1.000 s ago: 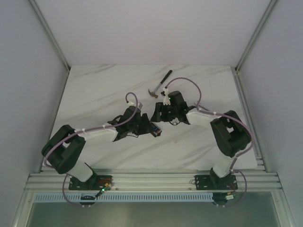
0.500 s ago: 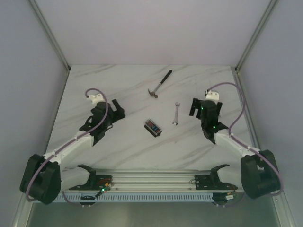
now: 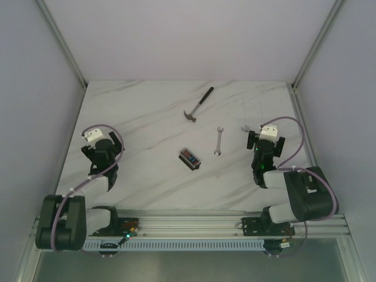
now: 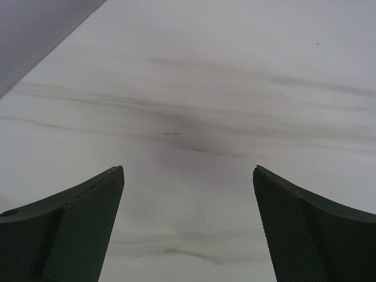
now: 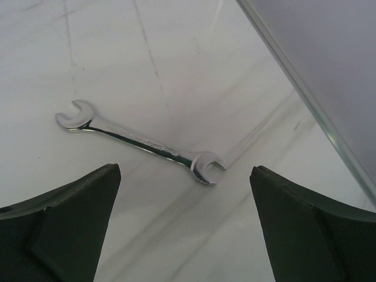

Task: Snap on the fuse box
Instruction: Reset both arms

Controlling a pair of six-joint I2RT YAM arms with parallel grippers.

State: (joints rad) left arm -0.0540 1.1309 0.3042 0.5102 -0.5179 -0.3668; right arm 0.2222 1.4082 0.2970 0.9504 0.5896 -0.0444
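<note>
The fuse box (image 3: 190, 158), a small black box with red, blue and orange fuses, lies alone near the middle of the marble table (image 3: 147, 111). My left gripper (image 3: 101, 148) is folded back at the near left, far from the box. In the left wrist view it (image 4: 188, 170) is open and empty, with only bare table between its fingers. My right gripper (image 3: 265, 143) is folded back at the near right. In the right wrist view it (image 5: 185, 167) is open and empty. The fuse box is out of both wrist views.
A hammer (image 3: 198, 104) lies at the far middle. A wrench (image 3: 218, 141) lies right of the fuse box. Another small wrench (image 5: 141, 143) lies just ahead of my right gripper, its end showing in the top view (image 3: 244, 127). The enclosure wall (image 5: 329, 64) stands close on the right.
Both arms have pulled back from the fuse box at the table's middle to folded poses at the near left and right. The fuse box stays on the table, with both wrenches uncovered.
</note>
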